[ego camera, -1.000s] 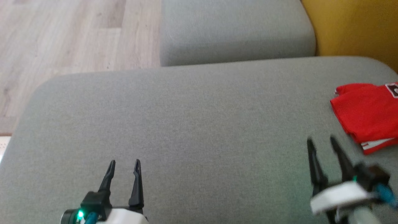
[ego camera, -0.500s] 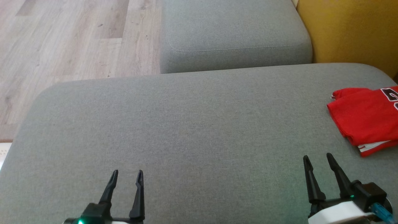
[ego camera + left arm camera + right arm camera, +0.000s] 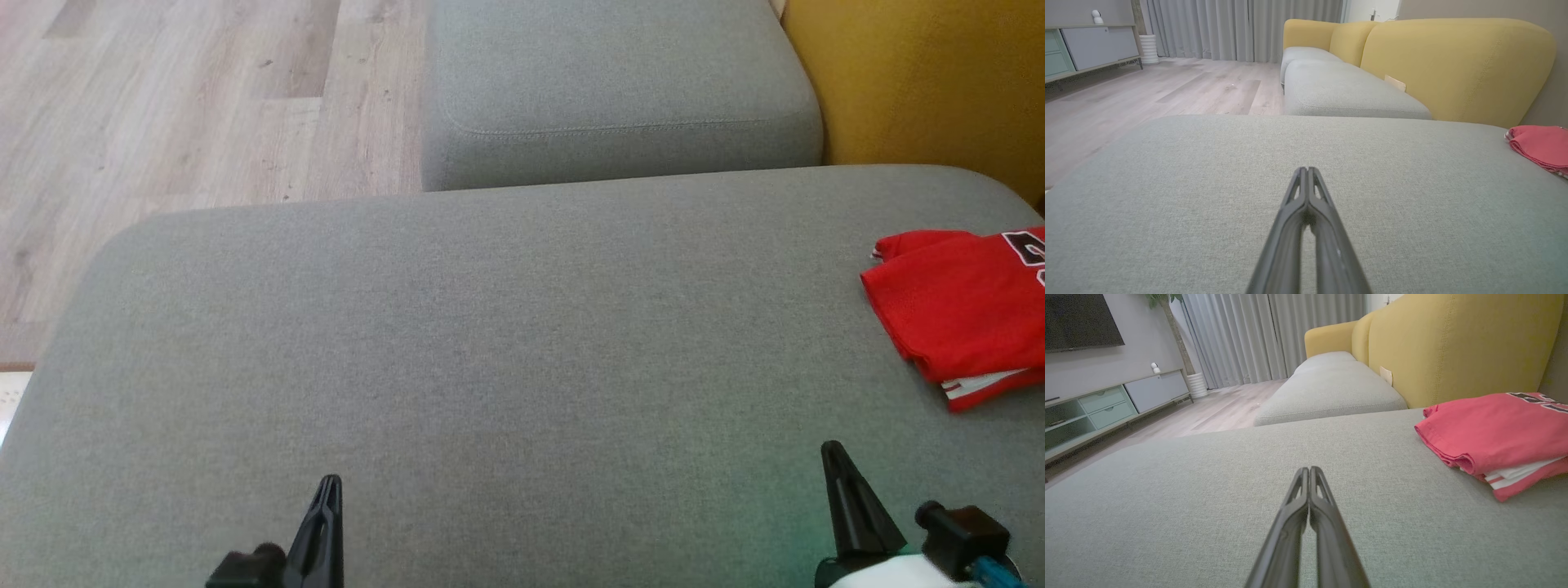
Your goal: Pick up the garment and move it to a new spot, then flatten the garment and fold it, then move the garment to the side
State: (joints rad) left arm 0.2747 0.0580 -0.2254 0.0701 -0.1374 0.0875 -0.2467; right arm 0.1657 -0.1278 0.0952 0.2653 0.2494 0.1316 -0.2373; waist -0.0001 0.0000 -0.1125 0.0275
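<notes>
The garment (image 3: 963, 314) is a red shirt with white trim, folded into a small stack at the far right of the grey cushion (image 3: 490, 343). It also shows in the right wrist view as the garment (image 3: 1490, 433) and at the edge of the left wrist view, garment (image 3: 1541, 145). My left gripper (image 3: 326, 488) sits low at the front left, shut and holding nothing. My right gripper (image 3: 833, 453) is at the front right, shut and empty, a short way in front of the garment. Both wrist views show the fingers pressed together: left gripper (image 3: 1306, 171), right gripper (image 3: 1308, 471).
A second grey seat cushion (image 3: 620, 82) lies beyond the big one. The yellow sofa back (image 3: 922, 82) rises at the right. Wooden floor (image 3: 163, 106) lies to the left, with a low cabinet (image 3: 1106, 404) along the far wall.
Both grippers went from open to shut and drew back toward the lower edge of the head view. The garment has stayed where it lay.
</notes>
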